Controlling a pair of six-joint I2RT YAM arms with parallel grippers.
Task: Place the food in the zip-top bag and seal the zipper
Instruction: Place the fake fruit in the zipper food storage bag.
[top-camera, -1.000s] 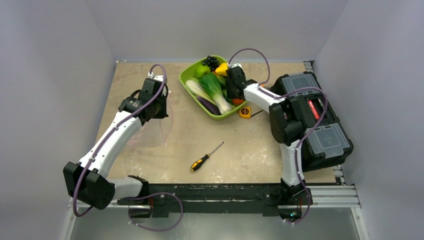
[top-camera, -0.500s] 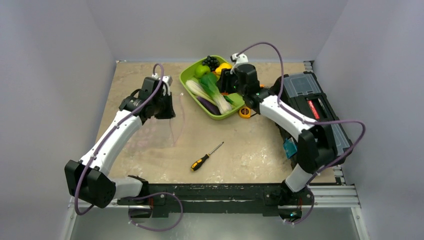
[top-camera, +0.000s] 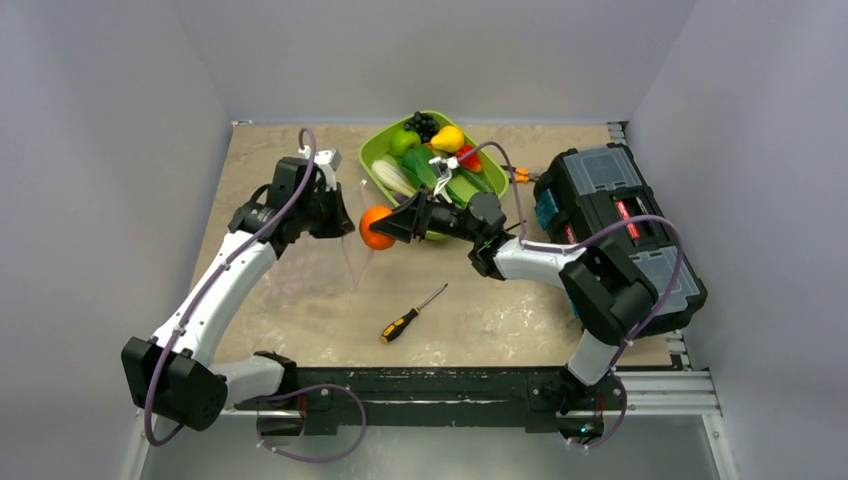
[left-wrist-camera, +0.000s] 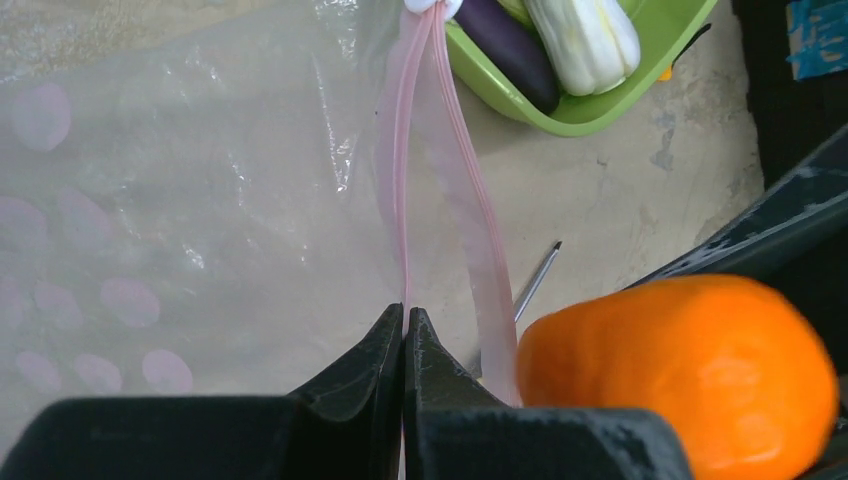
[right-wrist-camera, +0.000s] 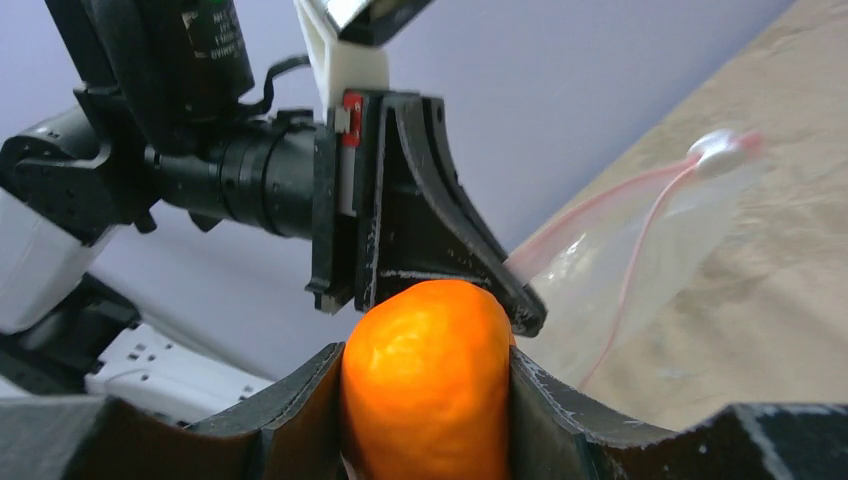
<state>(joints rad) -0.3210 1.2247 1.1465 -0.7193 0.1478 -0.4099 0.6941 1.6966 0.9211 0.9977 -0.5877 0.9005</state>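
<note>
Fruit (left-wrist-camera: 680, 385) (the orange one) clamped in right gripper (right-wrist-camera: 428, 372), just beside bag (left-wrist-camera: 180, 200) mouth. Left gripper (left-wrist-camera: 405, 330) pinched shut on one zipper (left-wrist-camera: 399, 180) strip; other strip hangs loose by the orange. Steer between the strips, release only once inside.

we can read no word, number or brand anywhere in these views. in the right wrist view a small label (right-wrist-camera: 214, 38) with white print sits on the black motor housing of the left arm, but its lettering is too fine and blurred for us to make out. from above, the black toolbox (top-camera: 640, 270) carries a red strip (top-camera: 627, 216) on its lid and a blue patch (top-camera: 545, 212) at its end; on neither can we tell any marks. the left wrist view catches a corner of a blue patch (left-wrist-camera: 818, 35), equally unreadable.
</note>
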